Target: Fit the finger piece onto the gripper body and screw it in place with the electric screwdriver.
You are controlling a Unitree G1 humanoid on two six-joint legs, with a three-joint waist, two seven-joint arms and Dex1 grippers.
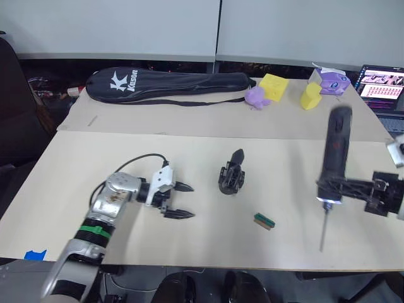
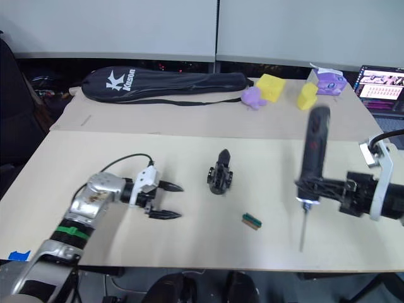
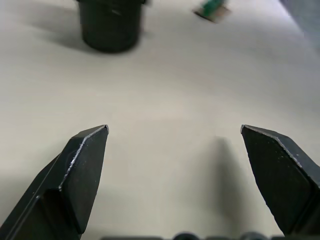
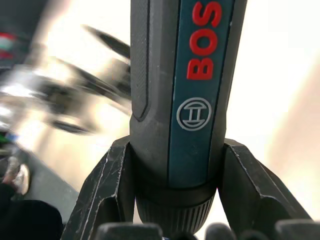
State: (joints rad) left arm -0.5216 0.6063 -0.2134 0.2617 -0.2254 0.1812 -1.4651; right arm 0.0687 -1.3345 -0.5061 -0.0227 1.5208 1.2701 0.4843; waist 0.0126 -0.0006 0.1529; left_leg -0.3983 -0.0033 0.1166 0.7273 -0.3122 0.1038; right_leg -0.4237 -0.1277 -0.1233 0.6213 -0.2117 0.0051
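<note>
— Right hand (image 2: 314, 187), what's it doing?
— Clamped on the electric screwdriver (image 2: 313, 155), both fingers (image 4: 106, 190) pressed against the lower end of the barrel. It holds the tool upright above the right side of the worktop (image 2: 189, 246), bit pointing down, the white tip light lit.
— Is the bit touching anything?
— I can't tell whether its tip meets the surface. It is well to the right of the parts.
— And the left hand (image 1: 184, 201)?
— Spread wide with nothing between the fingers (image 3: 80, 170), low over the worktop on the left, pointing toward the middle.
— Where's the gripper body (image 1: 231, 179)?
— Near the centre of the worktop, some way in front of the left hand and apart from it. The finger piece (image 1: 237, 156) stands at its far end, pointed tip up; whether it is seated there I can't make out.
— Anything else close by?
— A small green block (image 1: 264, 220) lies between the gripper body and the screwdriver, nearer the front edge. A long black racket bag (image 1: 167, 84) lies along the back, with yellow and purple objects to its right.
</note>
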